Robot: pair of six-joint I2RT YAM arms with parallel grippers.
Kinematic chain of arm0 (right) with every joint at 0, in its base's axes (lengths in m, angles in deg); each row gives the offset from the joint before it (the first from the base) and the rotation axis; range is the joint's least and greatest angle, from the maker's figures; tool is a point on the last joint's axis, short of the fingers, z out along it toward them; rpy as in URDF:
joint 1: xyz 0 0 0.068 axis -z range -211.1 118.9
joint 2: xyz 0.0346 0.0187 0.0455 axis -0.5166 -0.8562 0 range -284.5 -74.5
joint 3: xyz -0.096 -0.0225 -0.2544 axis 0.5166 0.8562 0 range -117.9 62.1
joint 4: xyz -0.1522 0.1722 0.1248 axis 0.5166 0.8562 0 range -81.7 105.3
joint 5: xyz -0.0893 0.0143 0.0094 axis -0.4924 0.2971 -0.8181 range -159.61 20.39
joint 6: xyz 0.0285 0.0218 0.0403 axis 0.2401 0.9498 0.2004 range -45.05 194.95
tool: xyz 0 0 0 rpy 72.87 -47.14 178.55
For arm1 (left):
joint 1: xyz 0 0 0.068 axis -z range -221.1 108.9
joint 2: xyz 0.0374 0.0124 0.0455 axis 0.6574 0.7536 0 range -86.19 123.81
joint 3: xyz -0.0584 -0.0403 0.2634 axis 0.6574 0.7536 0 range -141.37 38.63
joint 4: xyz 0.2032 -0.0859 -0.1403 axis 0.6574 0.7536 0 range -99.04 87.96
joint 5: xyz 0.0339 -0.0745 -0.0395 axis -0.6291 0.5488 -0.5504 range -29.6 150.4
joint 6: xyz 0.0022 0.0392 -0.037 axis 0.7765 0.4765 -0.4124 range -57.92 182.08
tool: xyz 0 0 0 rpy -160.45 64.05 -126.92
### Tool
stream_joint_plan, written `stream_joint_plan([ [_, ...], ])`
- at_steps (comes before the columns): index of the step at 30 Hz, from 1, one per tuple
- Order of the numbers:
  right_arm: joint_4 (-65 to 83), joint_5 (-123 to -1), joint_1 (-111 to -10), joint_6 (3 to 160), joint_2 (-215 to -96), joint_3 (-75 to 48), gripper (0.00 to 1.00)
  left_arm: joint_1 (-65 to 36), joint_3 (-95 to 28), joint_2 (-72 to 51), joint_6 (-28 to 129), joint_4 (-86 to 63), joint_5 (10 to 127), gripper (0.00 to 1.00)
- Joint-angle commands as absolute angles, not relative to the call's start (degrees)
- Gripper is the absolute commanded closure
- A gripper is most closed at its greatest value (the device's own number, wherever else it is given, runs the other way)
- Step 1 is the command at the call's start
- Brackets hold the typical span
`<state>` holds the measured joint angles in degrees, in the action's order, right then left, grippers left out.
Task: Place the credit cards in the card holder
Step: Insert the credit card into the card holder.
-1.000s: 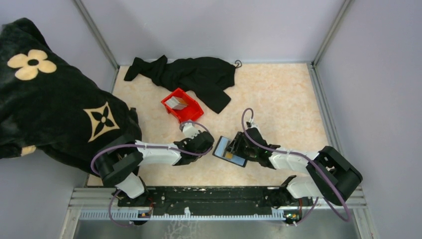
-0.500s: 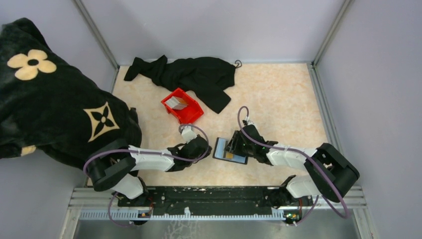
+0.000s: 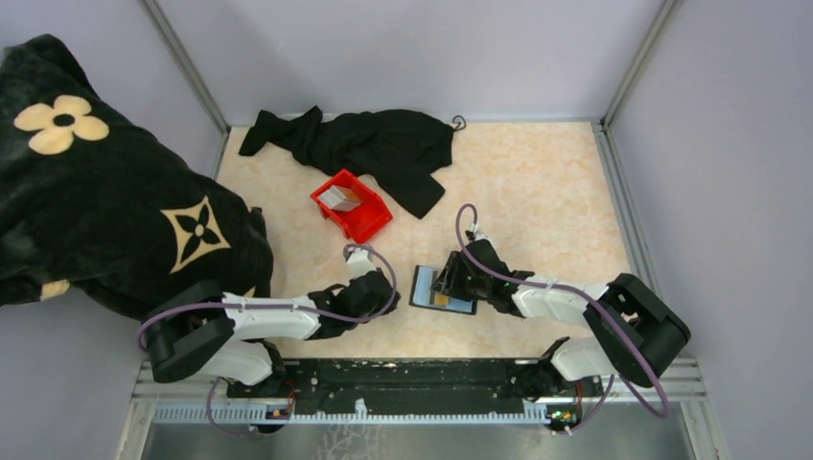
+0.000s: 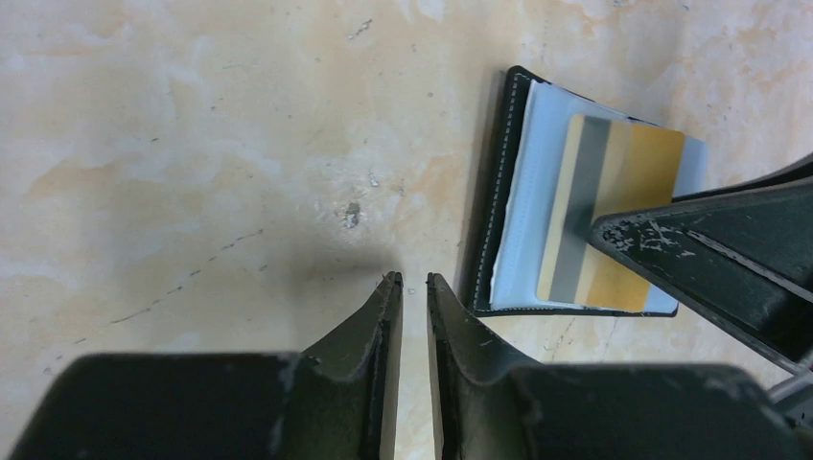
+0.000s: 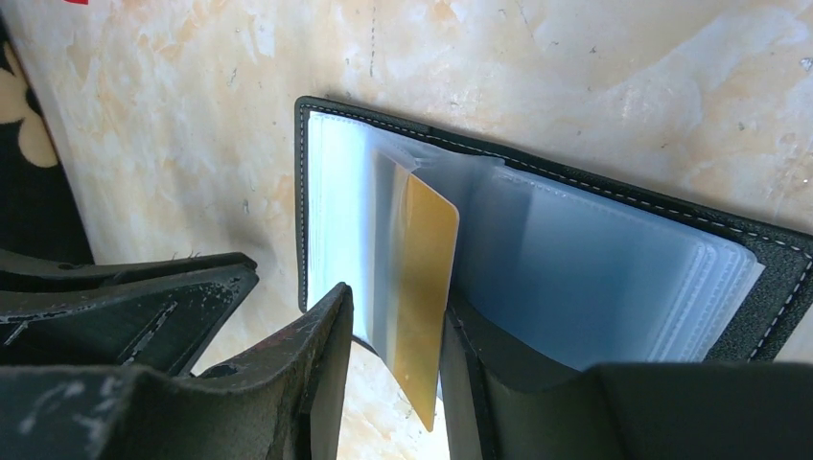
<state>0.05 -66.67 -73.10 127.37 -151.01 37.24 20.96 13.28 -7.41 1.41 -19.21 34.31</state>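
Observation:
The card holder (image 3: 428, 286) lies open on the table, black with clear sleeves; it also shows in the left wrist view (image 4: 506, 192) and the right wrist view (image 5: 594, 259). A tan-gold credit card (image 5: 422, 278) stands partly inside a sleeve and shows in the left wrist view (image 4: 623, 206) too. My right gripper (image 3: 451, 282) (image 5: 395, 295) is open around this card, which leans on one finger. My left gripper (image 3: 387, 291) (image 4: 414, 280) is shut and empty, just left of the holder. More credit cards (image 3: 340, 197) lie in the red bin.
The red bin (image 3: 369, 218) stands behind the left arm. A black garment (image 3: 374, 149) lies at the back of the table. A black blanket with cream flowers (image 3: 96, 192) hangs over the left edge.
My left gripper has drawn back toward the near left, away from the card holder. My right gripper has hardly moved, and the holder has turned slightly.

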Motion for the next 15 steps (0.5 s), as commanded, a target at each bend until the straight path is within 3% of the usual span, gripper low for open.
stream_joint_plan([
  [1, 3.22, -66.95, -73.91, 125.25, -153.05, 37.02, 0.62, 21.48, 13.10, -8.90, 5.41, -21.55, 35.60, 0.80],
  [15, 2.18, -66.20, -73.91, 125.08, -153.92, 37.06, 0.62, 22.47, 9.80, -5.99, 9.69, -25.72, 38.58, 0.79],
])
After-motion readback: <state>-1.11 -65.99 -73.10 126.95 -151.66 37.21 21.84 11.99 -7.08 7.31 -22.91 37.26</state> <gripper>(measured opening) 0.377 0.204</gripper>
